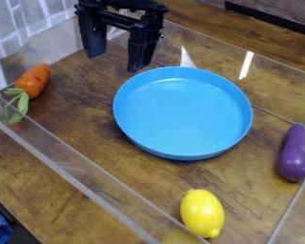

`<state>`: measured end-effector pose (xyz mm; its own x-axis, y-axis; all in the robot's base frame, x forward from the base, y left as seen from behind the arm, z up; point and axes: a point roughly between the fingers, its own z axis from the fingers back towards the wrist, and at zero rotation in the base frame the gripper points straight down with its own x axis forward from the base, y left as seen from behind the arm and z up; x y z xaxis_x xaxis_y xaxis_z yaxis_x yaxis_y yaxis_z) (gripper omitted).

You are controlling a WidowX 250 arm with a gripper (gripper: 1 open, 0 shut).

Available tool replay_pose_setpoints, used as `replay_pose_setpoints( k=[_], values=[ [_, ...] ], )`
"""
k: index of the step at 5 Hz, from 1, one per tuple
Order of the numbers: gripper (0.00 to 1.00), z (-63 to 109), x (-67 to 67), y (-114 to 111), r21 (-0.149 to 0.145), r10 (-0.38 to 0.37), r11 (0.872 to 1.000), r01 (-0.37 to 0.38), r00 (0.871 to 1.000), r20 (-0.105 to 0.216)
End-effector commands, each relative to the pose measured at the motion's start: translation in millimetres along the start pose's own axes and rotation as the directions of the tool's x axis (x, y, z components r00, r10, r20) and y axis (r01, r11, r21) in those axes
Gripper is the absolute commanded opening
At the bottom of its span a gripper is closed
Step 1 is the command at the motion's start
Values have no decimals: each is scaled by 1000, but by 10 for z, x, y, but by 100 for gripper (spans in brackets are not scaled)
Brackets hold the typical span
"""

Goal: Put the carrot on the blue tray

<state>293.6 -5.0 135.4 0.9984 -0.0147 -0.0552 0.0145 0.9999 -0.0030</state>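
Currently: we see the carrot point(34, 82) left of the hand point(117, 65) | our hand hovers open above the worktop point(85, 145) | blue tray point(183, 112) just below-right of it | lemon point(204, 213) and eggplant point(295, 152) farther off, lower right

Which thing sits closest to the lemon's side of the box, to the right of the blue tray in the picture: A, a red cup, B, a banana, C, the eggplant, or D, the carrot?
C: the eggplant lies to the right of the tray, while the carrot is over on the left.
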Motion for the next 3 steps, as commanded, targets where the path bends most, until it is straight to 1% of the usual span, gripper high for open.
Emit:
replay_pose_setpoints(
  k=[1,2,3],
  values=[
    [100,-53,-8,30,-1,10,1000,-10,1000,-13],
    [100,-109,-22,88,0,29,1000,-29,999,-26],
    [100,-136,-38,151,-2,49,999,-49,998,-31]
  ],
)
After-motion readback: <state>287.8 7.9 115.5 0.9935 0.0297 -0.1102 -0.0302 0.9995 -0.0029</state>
